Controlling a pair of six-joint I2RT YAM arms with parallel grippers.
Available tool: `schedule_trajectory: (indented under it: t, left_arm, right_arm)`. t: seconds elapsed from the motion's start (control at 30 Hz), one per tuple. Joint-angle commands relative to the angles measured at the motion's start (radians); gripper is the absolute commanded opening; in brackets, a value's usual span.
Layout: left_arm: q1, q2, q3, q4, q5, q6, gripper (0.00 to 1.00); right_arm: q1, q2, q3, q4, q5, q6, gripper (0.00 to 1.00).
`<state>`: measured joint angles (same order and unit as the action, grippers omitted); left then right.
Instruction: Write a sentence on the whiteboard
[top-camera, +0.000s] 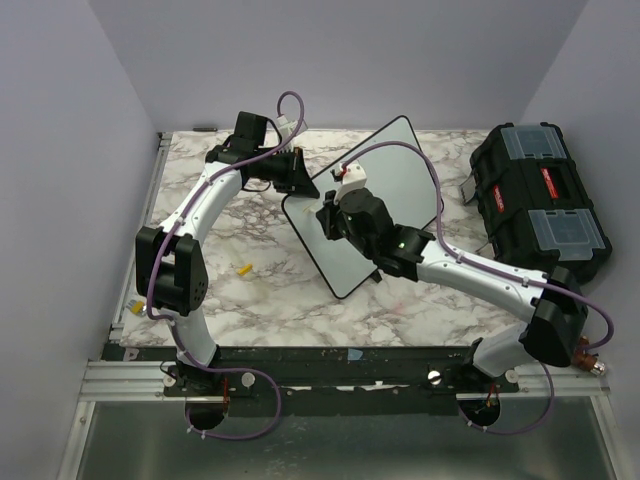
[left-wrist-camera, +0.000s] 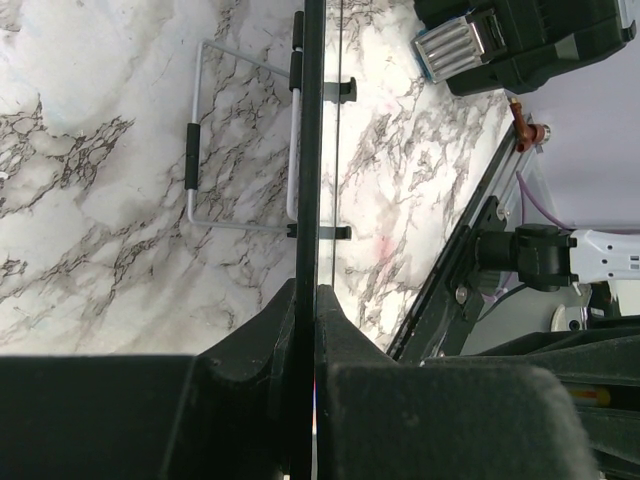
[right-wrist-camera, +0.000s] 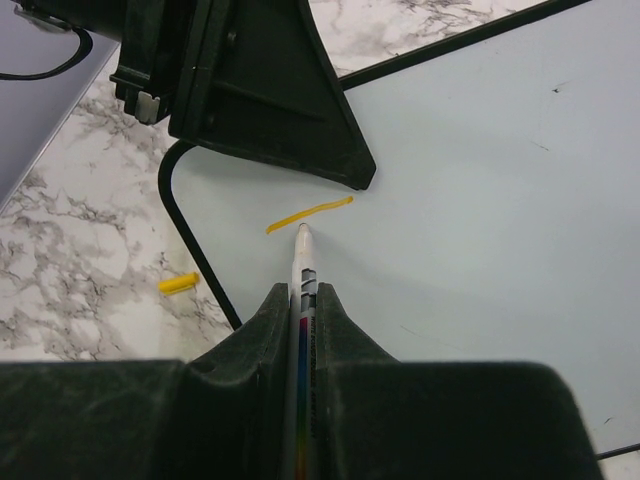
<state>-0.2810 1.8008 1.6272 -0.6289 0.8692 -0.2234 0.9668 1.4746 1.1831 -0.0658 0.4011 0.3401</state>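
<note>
The whiteboard (top-camera: 395, 175) lies at an angle on the marble table, seen edge-on in the left wrist view (left-wrist-camera: 311, 150). My left gripper (top-camera: 298, 177) is shut on its left edge (left-wrist-camera: 313, 288). My right gripper (top-camera: 333, 218) is shut on a white marker (right-wrist-camera: 302, 262), tip down, at or just above the board (right-wrist-camera: 480, 200) near its left corner. Of the sentence, only one short yellow stroke (right-wrist-camera: 308, 212) shows, just beyond the tip. No words can be read. The left gripper's fingers (right-wrist-camera: 270, 110) show close behind the stroke.
A yellow marker cap (top-camera: 245, 269) lies on the table left of the board, also in the right wrist view (right-wrist-camera: 180, 284). A black toolbox (top-camera: 535, 195) with clear lids stands at the right. A wire stand (left-wrist-camera: 240, 140) shows behind the board.
</note>
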Motion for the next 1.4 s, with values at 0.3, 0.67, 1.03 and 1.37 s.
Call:
schedule_trajectory:
  t: [0.3, 0.67, 1.03, 1.37]
  left_arm:
    - [-0.004, -0.06, -0.011, 0.041, 0.005, 0.039, 0.0]
    - [-0.006, -0.063, -0.012, 0.04, 0.001, 0.041, 0.0]
    - [-0.006, -0.065, -0.01, 0.041, -0.002, 0.041, 0.0]
    - [-0.006, -0.065, -0.01, 0.04, -0.003, 0.041, 0.0]
  right_arm:
    - [-0.005, 0.037, 0.029, 0.005, 0.042, 0.0, 0.01]
    - [-0.004, 0.021, -0.011, -0.052, -0.015, -0.003, 0.01]
    - [-0.005, -0.007, -0.065, -0.113, -0.047, 0.01, 0.01]
    - [-0.005, -0.031, -0.113, -0.144, -0.08, 0.02, 0.01]
